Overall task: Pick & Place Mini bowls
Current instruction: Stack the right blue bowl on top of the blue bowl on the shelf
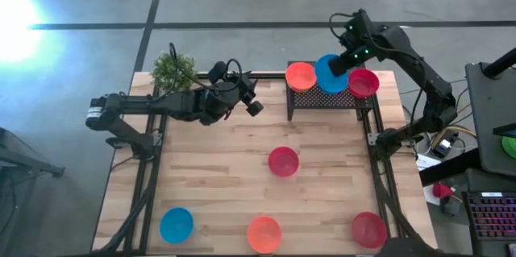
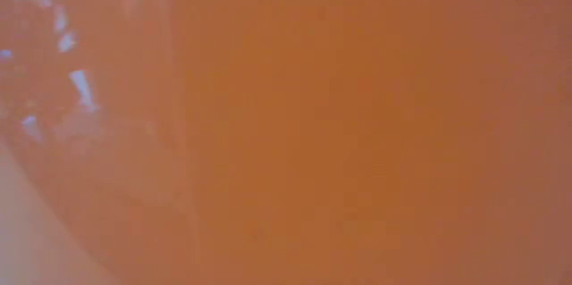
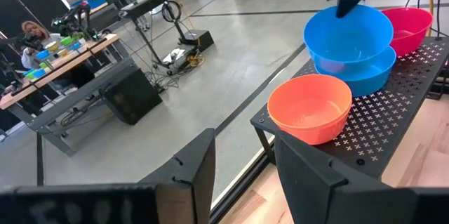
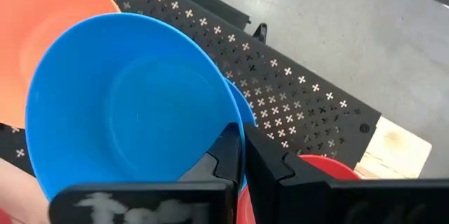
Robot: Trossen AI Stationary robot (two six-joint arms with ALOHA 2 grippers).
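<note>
Open and empty, the left gripper (image 1: 251, 96) hangs over the table's (image 1: 218, 168) far edge beside the potted plant (image 1: 173, 70). On the black rack (image 1: 330, 100) sit an orange bowl (image 1: 301, 76), a blue bowl (image 3: 361, 76) and a red bowl (image 1: 364, 83). The right gripper (image 4: 242, 157), clamped on a second blue bowl's (image 4: 133, 108) rim, holds it above the rack's blue one. Four bowls dot the open near table.

no readable text, label, brand, number or sign anywhere in these views
</note>
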